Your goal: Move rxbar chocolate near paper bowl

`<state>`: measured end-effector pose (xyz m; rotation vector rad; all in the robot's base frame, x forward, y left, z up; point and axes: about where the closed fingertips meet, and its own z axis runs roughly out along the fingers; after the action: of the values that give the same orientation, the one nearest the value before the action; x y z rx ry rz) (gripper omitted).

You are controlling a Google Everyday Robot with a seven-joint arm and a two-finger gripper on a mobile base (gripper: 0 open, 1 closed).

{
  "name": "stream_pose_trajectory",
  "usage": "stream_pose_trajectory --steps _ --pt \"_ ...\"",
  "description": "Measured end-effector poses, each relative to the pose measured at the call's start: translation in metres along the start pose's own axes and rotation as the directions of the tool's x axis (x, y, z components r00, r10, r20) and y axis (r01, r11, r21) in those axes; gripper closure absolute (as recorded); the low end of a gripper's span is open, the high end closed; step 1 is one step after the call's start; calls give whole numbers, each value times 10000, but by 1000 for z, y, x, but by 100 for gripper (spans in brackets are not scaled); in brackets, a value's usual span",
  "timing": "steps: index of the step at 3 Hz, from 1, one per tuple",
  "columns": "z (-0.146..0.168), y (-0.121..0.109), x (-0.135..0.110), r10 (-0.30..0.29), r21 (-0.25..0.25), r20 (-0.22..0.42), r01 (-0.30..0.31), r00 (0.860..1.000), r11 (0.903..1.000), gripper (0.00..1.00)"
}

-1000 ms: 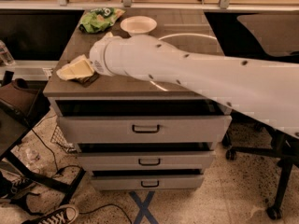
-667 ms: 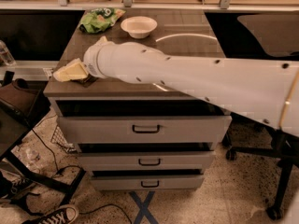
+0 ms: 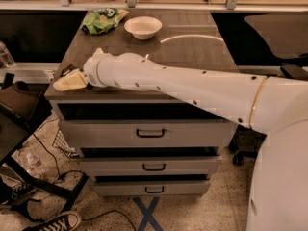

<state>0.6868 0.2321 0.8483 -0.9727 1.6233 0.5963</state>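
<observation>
The paper bowl (image 3: pixel 143 27) is white and stands at the back middle of the dark cabinet top (image 3: pixel 192 52). A small dark piece shows at the front left corner, just behind my gripper; it looks like the rxbar chocolate (image 3: pixel 66 71), mostly hidden. My gripper (image 3: pixel 69 81) is at the front left corner of the top, low over the surface, at the end of the white arm (image 3: pixel 192 88) that reaches in from the right. The gripper is far from the bowl, in front and to its left.
A green snack bag (image 3: pixel 102 20) lies at the back left, next to the bowl. The cabinet has three drawers (image 3: pixel 150 133) below the top. Cables and shoes (image 3: pixel 53 221) lie on the floor at the left. A chair base (image 3: pixel 240 157) stands at the right.
The arm has swung further left and lower, bringing the gripper down closer to the top at its front left corner.
</observation>
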Motion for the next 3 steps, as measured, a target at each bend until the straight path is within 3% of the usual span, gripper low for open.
stream_pose_trajectory --steps 1,3 --pt "7 3 22 103 -615 -57 -107 9999 9981 26" --pt "7 3 19 104 -618 -58 -108 9999 9980 71"
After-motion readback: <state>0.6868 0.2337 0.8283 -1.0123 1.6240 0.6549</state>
